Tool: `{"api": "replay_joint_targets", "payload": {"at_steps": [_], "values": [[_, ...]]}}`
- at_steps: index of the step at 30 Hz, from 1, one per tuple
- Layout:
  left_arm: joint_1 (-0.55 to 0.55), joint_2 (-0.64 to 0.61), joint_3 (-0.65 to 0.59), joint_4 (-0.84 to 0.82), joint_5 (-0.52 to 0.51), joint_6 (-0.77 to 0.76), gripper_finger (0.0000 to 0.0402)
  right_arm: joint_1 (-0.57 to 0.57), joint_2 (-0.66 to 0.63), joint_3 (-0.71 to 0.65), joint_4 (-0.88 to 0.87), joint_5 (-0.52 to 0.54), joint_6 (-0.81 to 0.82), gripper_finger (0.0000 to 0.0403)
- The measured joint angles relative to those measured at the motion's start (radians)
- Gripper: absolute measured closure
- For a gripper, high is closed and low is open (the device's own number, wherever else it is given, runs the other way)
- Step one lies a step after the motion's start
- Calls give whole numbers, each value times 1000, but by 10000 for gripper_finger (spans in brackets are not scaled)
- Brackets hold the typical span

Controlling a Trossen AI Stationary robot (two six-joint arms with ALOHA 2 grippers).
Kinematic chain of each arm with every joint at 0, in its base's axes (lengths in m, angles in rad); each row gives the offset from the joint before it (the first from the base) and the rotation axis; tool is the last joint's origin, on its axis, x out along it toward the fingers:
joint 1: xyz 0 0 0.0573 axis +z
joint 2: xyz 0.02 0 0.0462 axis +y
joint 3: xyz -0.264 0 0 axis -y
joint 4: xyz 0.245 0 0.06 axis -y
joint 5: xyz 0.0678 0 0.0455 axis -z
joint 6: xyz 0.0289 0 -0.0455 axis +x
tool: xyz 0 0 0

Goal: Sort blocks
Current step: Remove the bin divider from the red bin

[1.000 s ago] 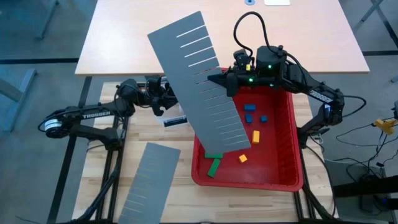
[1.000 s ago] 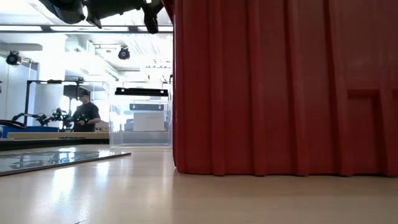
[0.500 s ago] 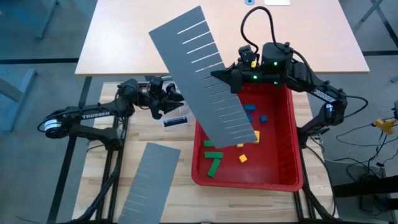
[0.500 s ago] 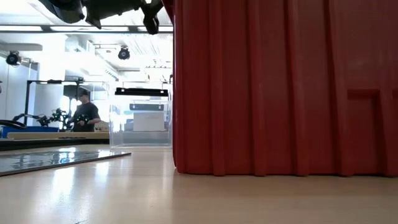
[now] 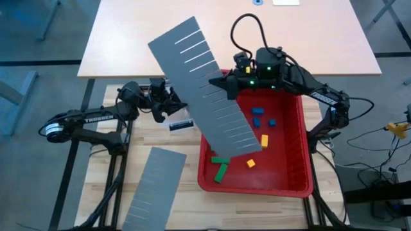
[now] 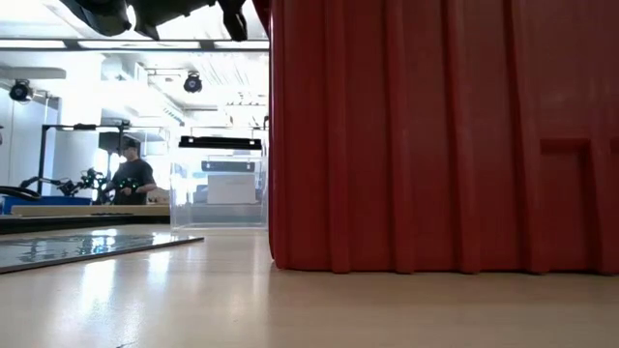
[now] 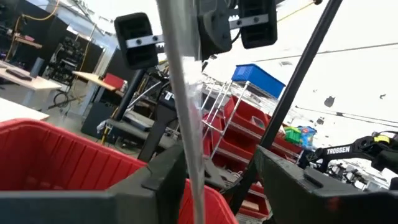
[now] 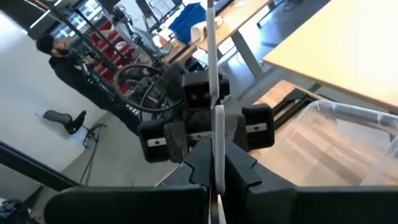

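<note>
High view: a red bin (image 5: 302, 147) fills the lower centre-right of the frame. The blocks (image 5: 258, 122) lie loose on its floor: blue ones near the middle, a yellow bar (image 5: 264, 141) below them with its long axis running up and down the frame, a small orange-yellow cube (image 5: 250, 163) lower still, and green bars (image 5: 221, 171) at the bin's lower left, 1 tilted toward the upper right. A long grey slotted panel (image 5: 205, 83) runs diagonally from the upper left down toward the lower right, covering the bin's left part. The right gripper (image 5: 226, 83) is pressed shut on this panel's right edge, just above the bin's upper left corner. The left gripper (image 5: 174, 106) sits at centre left by the panel's left edge. A 2nd grey panel (image 5: 149, 192) lies flat at the lower left.

Low view: only the bin's ribbed red wall (image 6: 435, 135) shows, filling the right 2 thirds; no block is visible here. The flat panel (image 6: 97, 244) appears edge-on at the left, and a person (image 6: 131, 179) stands far back in the room.

Left wrist view: the held panel (image 7: 183, 93) appears edge-on as a thin upright strip between this gripper's spread fingers (image 7: 168, 174); I cannot tell whether they touch it. The right gripper (image 7: 202, 31) clamps it farther up.

Right wrist view: the panel's thin edge (image 8: 211, 81) is pinched between the right fingers (image 8: 239, 165), with the left gripper (image 8: 205, 134) facing from beyond. A clear tub (image 8: 348, 137) shows at the right.
</note>
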Motion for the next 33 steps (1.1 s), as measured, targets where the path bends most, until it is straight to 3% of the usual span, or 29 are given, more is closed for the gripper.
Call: {"api": "replay_joint_targets", "payload": {"at_steps": [3,6,8,17,23,27,33], "values": [[0,0,0,-1,0,5,286,0,5,-1,-2,-4,-1,403],[0,0,0,-1,20,43,366,0,5,-1,2,-5,-9,403],[0,0,0,-1,31,50,391,0,3,-1,4,-5,-25,403],[4,-59,0,-10,57,-9,401,1,-14,-1,4,-31,-139,398],[7,-161,0,-45,93,-77,401,0,-24,52,10,-45,-201,352],[7,-264,1,-98,116,-106,401,-4,-24,77,-7,11,-242,318],[18,-420,87,-357,100,-99,401,-21,-43,83,-19,77,-266,286]]}}
